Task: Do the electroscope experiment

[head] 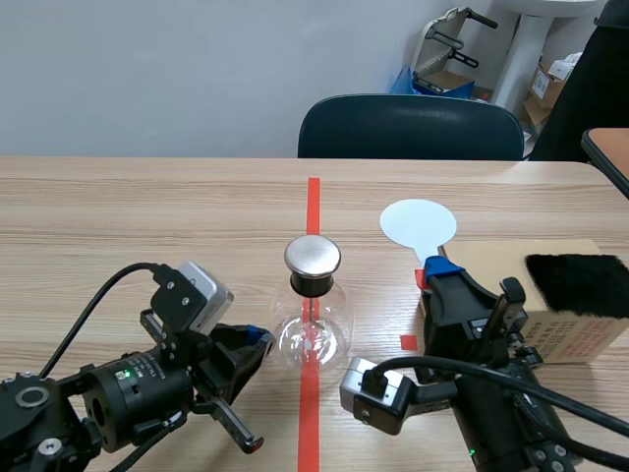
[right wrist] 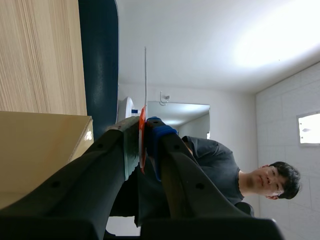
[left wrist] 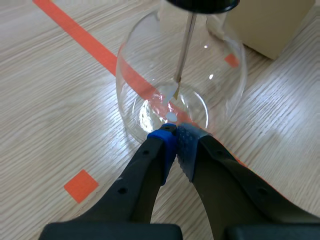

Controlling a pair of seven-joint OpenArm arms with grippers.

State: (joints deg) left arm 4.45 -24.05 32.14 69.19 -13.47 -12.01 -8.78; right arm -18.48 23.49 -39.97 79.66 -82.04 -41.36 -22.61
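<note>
The electroscope (head: 313, 329) is a clear glass flask with a round metal cap (head: 313, 258), standing on the red tape line at the table's middle. In the left wrist view the flask (left wrist: 150, 60) shows its rod and thin leaves inside. My left gripper (head: 263, 339) is shut on nothing, its tips (left wrist: 175, 135) beside the flask's left side. My right gripper (head: 439, 267) is shut on the orange handle (right wrist: 142, 140) of a white disc paddle (head: 418, 224), held beside the flask's right; the disc (right wrist: 145, 75) shows its round face in the scene view.
A tan cardboard box (head: 491, 265) with a black fur pad (head: 578, 283) on it sits at the right, close to my right arm. A dark chair (head: 410, 128) stands behind the table's far edge. A person appears in the right wrist view.
</note>
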